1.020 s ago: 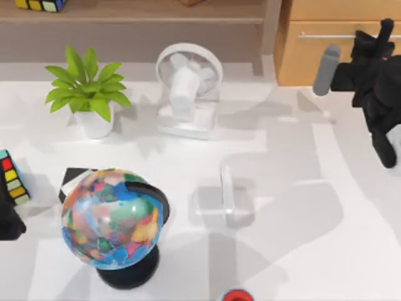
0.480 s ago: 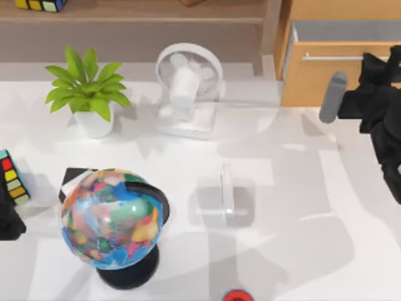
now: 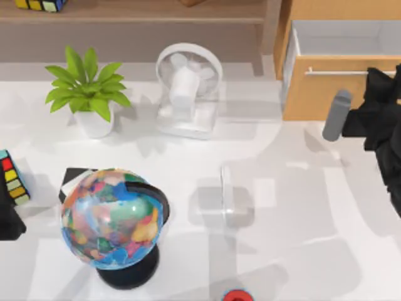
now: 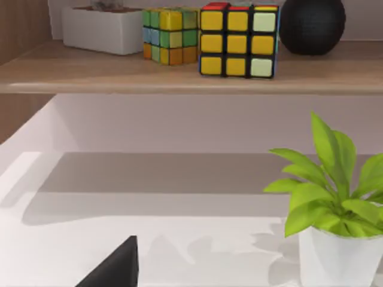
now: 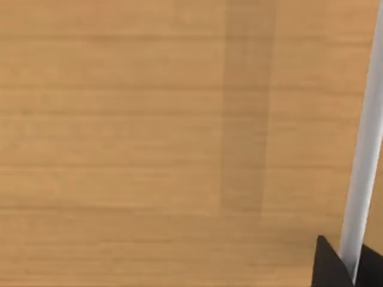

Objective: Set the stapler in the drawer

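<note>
Top view: the light tan wooden drawer [image 3: 341, 69] with a slim silver bar handle [image 3: 351, 73] stands pulled out at the table's far right, white inside walls exposed. The right gripper [image 3: 383, 75] is at the drawer front by the right edge; in the right wrist view its dark fingertips [image 5: 330, 266] sit on either side of the silver bar against the tan wood front [image 5: 149, 143], so it is clamped on the handle. The small all-white stapler [image 3: 227, 195], a narrow bar over a wider flat base, lies on the white table [image 3: 301, 251] near the middle, well apart from the drawer and in front of the white round-caged desk fan [image 3: 188, 88]. A multicoloured globe on a black stand [image 3: 113, 219] sits to the stapler's left, and a green potted plant in a white pot [image 3: 88, 94] is behind the globe. The left arm [image 3: 9, 219] is parked at the left edge; finger state cannot be told. Left wrist view: two colour-tiled cubes [image 4: 239, 39] on the brown wooden shelf [image 4: 179, 75].
</note>
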{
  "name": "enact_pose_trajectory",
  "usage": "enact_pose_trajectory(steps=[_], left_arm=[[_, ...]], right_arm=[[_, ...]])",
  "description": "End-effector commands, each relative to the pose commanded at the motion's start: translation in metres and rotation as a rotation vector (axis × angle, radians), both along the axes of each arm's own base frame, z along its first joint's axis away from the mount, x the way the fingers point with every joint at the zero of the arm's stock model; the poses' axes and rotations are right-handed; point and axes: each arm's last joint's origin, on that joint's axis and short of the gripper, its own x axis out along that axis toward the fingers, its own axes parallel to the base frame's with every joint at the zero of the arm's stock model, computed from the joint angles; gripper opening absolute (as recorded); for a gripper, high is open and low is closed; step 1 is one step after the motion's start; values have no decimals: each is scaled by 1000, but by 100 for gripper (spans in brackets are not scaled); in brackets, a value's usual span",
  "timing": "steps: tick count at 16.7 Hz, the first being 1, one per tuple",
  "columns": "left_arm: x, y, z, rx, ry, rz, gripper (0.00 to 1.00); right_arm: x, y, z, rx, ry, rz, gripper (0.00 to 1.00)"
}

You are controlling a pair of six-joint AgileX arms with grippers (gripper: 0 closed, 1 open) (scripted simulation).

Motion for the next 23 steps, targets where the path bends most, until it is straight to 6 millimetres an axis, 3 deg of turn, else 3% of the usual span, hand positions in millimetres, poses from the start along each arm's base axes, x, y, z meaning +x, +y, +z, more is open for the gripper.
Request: enact_pose_trajectory(steps=[4,10,18,22,23], left_arm=[[0,0,0,0,0,0,100],[0,0,0,0,0,0,100],[0,0,0,0,0,0,100],[0,0,0,0,0,0,100],[0,0,0,0,0,0,100]], right_arm=[[-28,0,1,0,-7,1,0],[-31,-1,2,3,-14,-4,0],[-89,-1,2,0,-10,-3,0],[-90,-1,2,1,-11,-3,0],[-90,-1,2,1,-11,-3,8]])
